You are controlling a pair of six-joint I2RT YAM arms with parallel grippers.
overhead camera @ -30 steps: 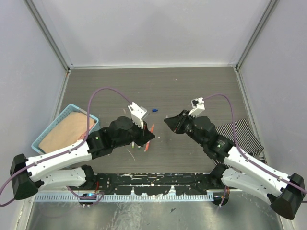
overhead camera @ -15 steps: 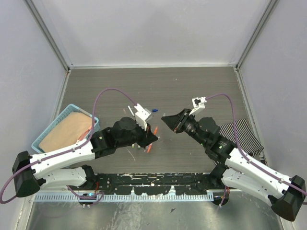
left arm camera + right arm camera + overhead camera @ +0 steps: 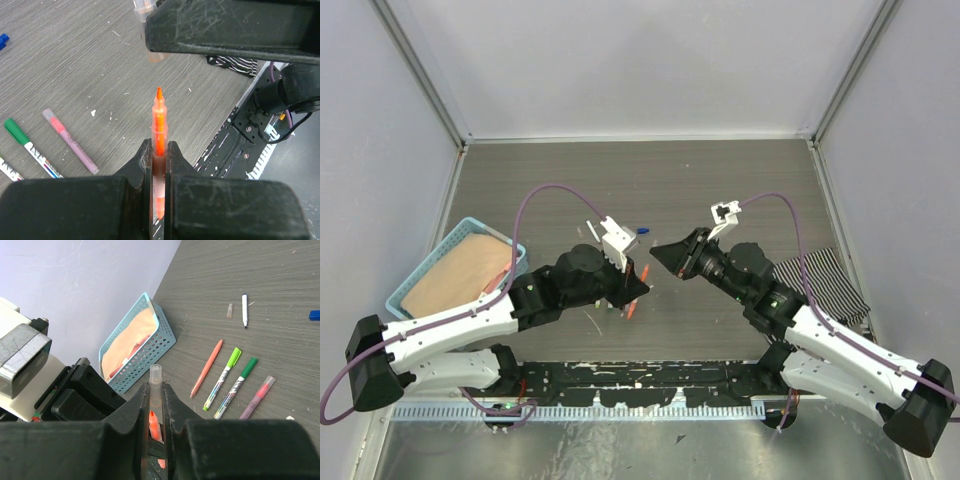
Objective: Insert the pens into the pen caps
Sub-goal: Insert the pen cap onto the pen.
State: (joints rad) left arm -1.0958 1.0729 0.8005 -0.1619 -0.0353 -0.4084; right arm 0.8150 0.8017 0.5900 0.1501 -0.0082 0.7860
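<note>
Top camera looking down over table from behind near edge. Wrist cameras riding close behind left claw and right claw, facing each other, both catching orange pen.

The orange pen shows nearly its whole length at the left wrist, its rear end visible between the fingers of the left gripper. Above its tip, the clear cap is cut by the top edge. Right of the pen, a striped cloth sits largely behind the right gripper. Far to the pen's left, a blue cap and a white pen run off the frame. From overhead, the gap between pen tip and cap is too small to judge.
</note>
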